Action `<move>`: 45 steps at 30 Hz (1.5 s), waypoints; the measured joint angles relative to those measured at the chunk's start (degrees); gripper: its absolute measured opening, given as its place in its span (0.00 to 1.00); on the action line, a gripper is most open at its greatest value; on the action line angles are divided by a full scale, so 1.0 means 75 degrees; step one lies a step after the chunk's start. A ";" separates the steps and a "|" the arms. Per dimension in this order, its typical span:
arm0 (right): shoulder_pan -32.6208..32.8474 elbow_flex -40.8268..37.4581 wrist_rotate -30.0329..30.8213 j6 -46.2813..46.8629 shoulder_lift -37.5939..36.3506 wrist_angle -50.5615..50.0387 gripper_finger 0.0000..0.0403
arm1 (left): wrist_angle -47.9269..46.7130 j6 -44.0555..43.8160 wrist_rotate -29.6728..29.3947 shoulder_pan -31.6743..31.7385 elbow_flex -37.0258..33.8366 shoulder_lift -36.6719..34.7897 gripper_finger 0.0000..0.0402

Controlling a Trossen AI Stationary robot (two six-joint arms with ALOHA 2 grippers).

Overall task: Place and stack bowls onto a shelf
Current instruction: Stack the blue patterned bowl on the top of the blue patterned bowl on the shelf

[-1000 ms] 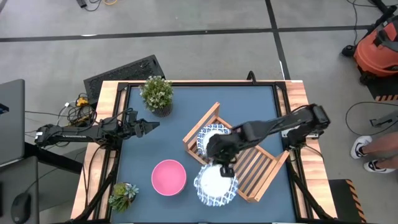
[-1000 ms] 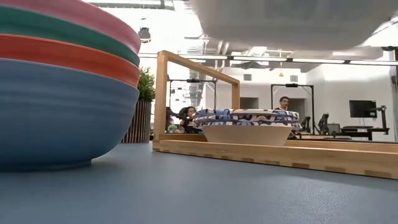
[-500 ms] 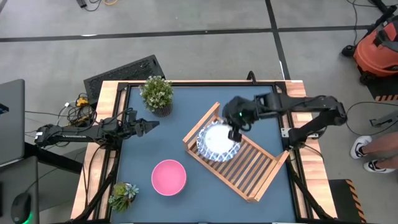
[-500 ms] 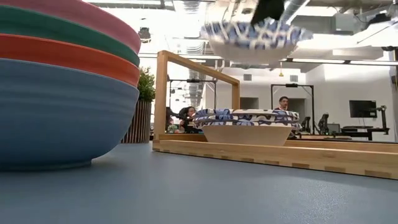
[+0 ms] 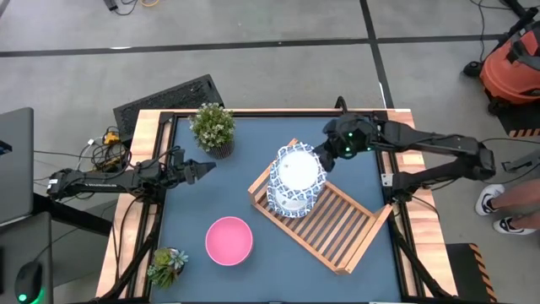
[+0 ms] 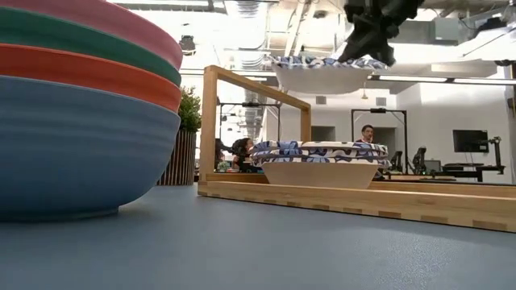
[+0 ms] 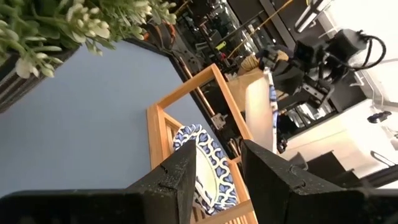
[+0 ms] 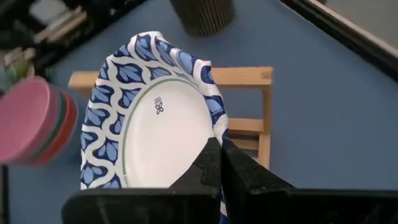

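Note:
My right gripper [image 5: 323, 161] is shut on a white bowl with a blue patterned rim [image 5: 297, 171], which hangs over the far-left end of the light-wood shelf [image 5: 337, 224]. A second blue-rimmed bowl [image 6: 321, 165] sits on the shelf's slats right under it. A stack of pink, green, red and blue bowls [image 5: 229, 240] stands on the table near the front. My left gripper [image 5: 211, 171] waits open at the table's left side, pointing level toward the shelf. My right gripper pinches the held bowl's rim [image 8: 215, 132] between its two fingers [image 8: 211, 163], on the side toward the table's far right. The fingers slant down from the far right. The bowl hangs about level, mouth up, clear above the bowl on the shelf [image 5: 287, 203].
A potted plant [image 5: 213, 127] stands at the far left of the table, and a smaller one [image 5: 167, 266] at the near left corner. The shelf lies at a slant across the table's right half, with bare slats toward its near right end. People sit in the room behind.
My right gripper has carried the blue-rimmed bowl from beside the shelf's near edge toward the table's far edge, turning as it went. The bowl stays lifted and now hangs over the bowl on the shelf.

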 joint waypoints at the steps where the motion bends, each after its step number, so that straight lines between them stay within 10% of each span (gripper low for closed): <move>1: -0.0037 -0.0143 0.0000 0.0225 -0.0037 0.0097 0.05 | 0.0000 0.0003 -0.0054 -0.0002 0.0000 -0.0003 0.28; 24: 0.0309 -0.0788 -0.0089 0.1440 0.1334 0.0819 0.06 | -0.0093 0.0285 -0.0423 0.0001 0.0000 0.0000 0.28; 45: 0.0233 -0.0785 -0.0660 0.1721 0.1398 0.0954 0.27 | -0.0087 0.0448 -0.0610 0.0001 0.0000 0.0000 0.28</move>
